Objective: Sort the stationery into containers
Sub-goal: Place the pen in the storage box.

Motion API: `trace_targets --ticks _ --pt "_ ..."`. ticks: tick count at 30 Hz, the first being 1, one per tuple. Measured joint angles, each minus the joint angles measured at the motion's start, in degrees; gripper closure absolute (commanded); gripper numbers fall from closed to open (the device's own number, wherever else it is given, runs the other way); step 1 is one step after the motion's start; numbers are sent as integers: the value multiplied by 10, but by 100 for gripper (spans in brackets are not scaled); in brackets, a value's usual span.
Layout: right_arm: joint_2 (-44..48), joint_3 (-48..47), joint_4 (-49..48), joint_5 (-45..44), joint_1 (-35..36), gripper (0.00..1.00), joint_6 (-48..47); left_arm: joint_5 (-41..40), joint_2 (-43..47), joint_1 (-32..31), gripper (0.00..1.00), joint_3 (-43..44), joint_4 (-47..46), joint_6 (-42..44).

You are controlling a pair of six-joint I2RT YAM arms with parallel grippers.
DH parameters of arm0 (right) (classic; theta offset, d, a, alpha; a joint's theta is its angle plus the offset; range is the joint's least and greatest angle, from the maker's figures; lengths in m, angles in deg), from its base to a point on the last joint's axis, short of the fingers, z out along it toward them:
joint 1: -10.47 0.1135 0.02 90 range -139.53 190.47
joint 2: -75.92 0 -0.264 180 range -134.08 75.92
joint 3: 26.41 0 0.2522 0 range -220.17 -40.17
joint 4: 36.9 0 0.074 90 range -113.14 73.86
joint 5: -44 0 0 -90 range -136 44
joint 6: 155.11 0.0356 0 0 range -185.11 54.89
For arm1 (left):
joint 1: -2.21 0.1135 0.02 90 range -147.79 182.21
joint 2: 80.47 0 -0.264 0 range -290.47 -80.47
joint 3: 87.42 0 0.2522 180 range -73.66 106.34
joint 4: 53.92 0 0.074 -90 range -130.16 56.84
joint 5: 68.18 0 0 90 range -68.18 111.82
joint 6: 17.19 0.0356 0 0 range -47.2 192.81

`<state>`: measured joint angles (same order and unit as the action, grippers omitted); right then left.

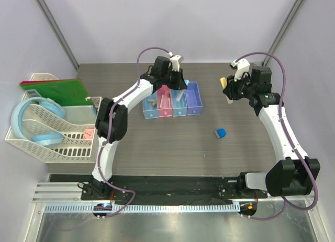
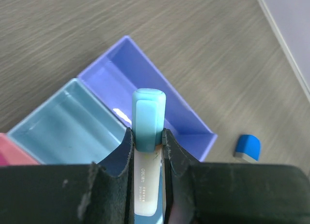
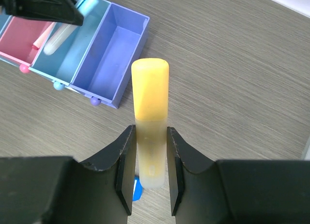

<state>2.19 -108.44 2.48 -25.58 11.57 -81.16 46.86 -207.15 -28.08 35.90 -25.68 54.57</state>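
Hovering above the joined translucent plastic bins (image 1: 194,99), the left gripper (image 2: 147,137) clamps a pale blue tube (image 2: 148,112); the right gripper (image 3: 151,137) clamps a yellow stick (image 3: 150,88)

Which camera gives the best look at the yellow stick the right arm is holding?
The right wrist view: the yellow stick stands large and centred, clamped in the right gripper. The top external view shows only a small yellow bit of it at that gripper. The left wrist view misses it.
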Motion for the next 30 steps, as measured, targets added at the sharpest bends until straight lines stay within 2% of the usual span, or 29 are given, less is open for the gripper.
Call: trace_targets --ticks 7,10,12,14,18,19,22,27,30 --pt "12 3 -3 30 0 77 4 -28 -16 12 100 0 -10 7" --pt "12 3 -2 50 3 77 12 -31 -23 16 81 0 -10 10" --pt "10 3 -3 64 6 77 17 -34 -28 18 77 -4 -10 14" --pt "3 0 -1 77 13 77 22 -34 -31 20 61 -11 -10 18" --pt "-24 -22 0 94 37 77 30 -33 -35 25 50 -16 -8 22" --pt "-33 -30 1 97 47 77 31 -32 -35 27 44 -16 -8 22" --pt "-65 -54 -3 103 77 77 34 -24 -33 38 36 -16 -12 17" --pt "-139 -95 -21 112 114 78 47 -9 -6 53 30 -23 -8 17" --pt "-188 -120 -37 117 127 78 60 -4 50 59 18 -50 -3 29"
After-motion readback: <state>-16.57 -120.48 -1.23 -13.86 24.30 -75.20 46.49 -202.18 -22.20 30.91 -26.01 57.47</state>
